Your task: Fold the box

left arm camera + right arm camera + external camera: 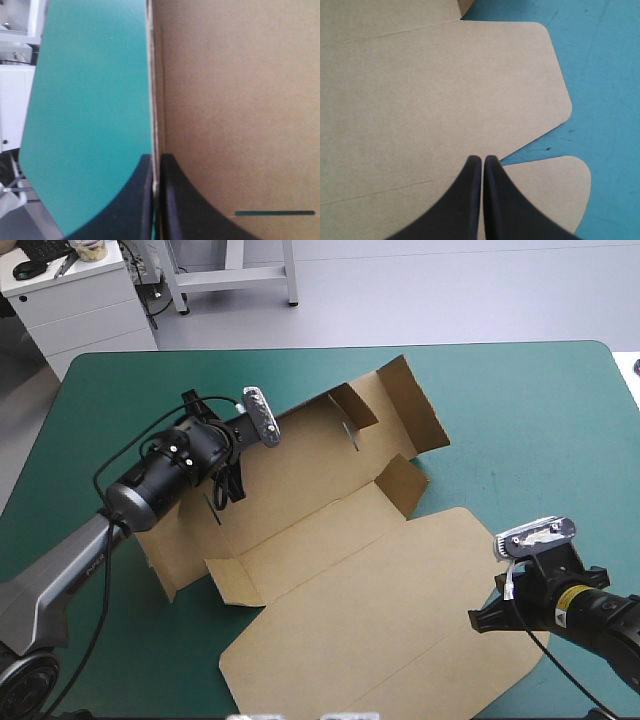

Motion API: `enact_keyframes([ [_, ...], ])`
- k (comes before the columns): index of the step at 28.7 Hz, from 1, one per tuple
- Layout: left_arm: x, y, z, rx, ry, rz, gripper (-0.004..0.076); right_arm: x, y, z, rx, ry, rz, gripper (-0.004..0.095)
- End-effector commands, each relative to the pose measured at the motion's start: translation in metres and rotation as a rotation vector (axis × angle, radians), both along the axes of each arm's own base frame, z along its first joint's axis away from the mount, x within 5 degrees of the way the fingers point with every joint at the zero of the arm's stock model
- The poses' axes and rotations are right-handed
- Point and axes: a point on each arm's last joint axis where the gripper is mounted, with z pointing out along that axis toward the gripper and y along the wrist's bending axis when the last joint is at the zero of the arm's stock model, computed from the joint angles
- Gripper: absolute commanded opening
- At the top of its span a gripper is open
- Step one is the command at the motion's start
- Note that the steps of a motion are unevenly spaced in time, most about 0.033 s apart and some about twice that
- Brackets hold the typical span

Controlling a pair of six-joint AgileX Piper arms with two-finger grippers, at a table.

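Right end effector [483,160] hangs shut, empty, over the brown box [330,570] lying on the bench [520,410]; left end effector [156,159] pinches its raised wall. Looks light, stiff (creases easily), so best taken by edges.

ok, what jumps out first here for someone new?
The brown box sprawls across the middle of the teal-green table, lid flat toward the near edge, far walls partly raised. The left gripper is shut on an upright wall at the box's left; the right gripper, fingers shut, sits over the lid's right edge.
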Motion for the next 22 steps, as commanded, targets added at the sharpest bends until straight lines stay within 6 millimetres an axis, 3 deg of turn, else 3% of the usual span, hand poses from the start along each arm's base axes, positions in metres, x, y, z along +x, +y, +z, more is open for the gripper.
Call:
enact_keyframes([
  [1,-0.013,-0.015,0.013,0.014,-0.170,-0.027,-0.0010,0.003,0.000,0.011,0.024,-0.064,-0.001,-0.0001],
  [13,-0.050,-0.059,-0.011,0.263,-0.569,-0.225,-0.0010,0.002,0.000,0.010,0.020,-0.055,-0.006,-0.0001],
  [22,-0.080,-0.057,-0.041,0.281,-0.643,-0.326,-0.0010,0.002,-0.001,0.010,0.017,-0.052,-0.006,-0.0001],
])
